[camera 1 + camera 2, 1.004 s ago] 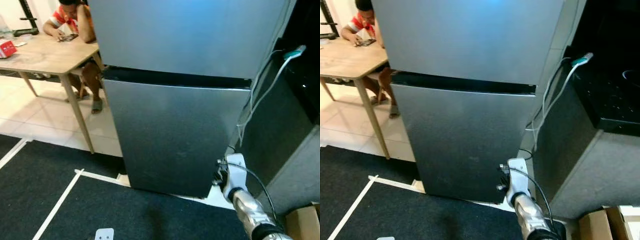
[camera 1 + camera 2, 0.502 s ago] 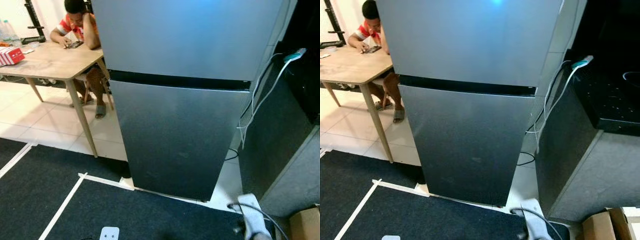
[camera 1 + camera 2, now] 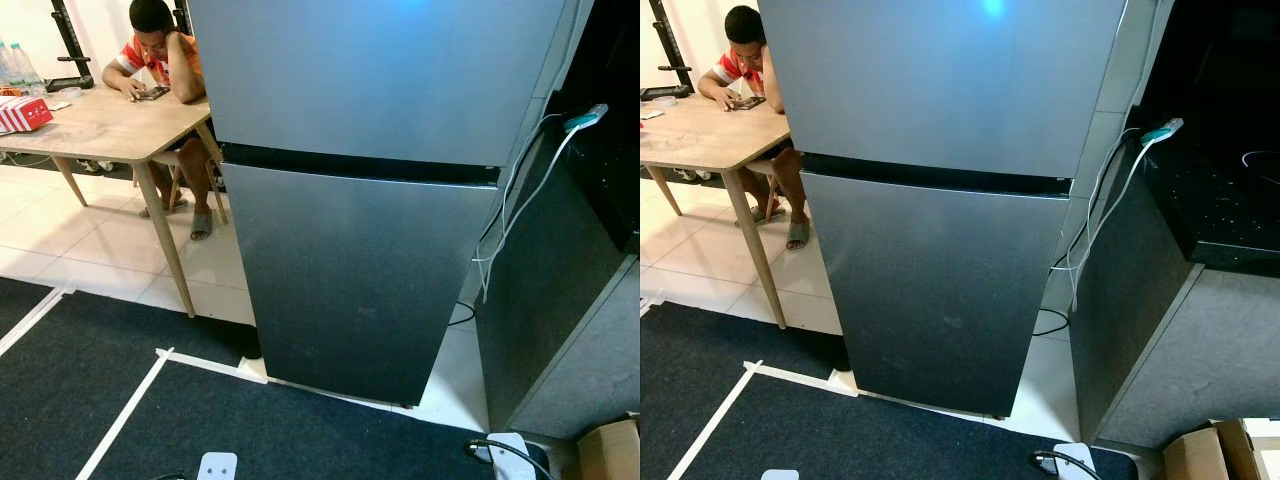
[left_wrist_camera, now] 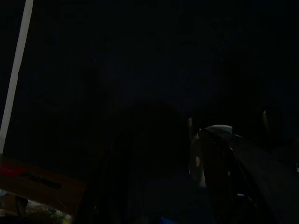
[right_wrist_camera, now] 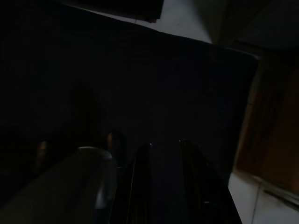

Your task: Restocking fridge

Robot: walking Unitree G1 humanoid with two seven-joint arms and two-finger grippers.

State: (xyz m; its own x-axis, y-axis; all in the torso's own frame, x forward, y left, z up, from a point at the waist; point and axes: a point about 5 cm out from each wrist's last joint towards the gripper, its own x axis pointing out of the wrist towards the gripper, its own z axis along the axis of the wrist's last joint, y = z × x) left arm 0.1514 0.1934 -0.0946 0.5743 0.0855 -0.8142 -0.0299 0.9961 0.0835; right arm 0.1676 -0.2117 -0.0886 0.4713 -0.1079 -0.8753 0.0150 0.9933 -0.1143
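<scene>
Pale floor tiles point(image 3: 60, 250) give way to a dark carpet marked with white tape point(image 3: 125, 415), and on the tiles stands a tall two-door brushed-steel fridge point(image 3: 350, 200), both doors closed. Just beside it on the robot's right is a dark speckled bench point(image 3: 1210, 210) with a white cable point(image 3: 520, 190) trailing down its side. On the left, a person point(image 3: 160, 50) sits at a light wooden table point(image 3: 100, 120).

Restocking looks barely begun: packaged goods sit in an open carton near the left hand and the fridge is shut. Likely the next move calls for raising an arm to the lower door's edge and pulling it open. Right hand point(image 5: 163, 182), pointing down at the carpet, shows two black fingers slightly parted, grasping nothing. Left hand's state I cannot tell; its view is nearly black.
</scene>
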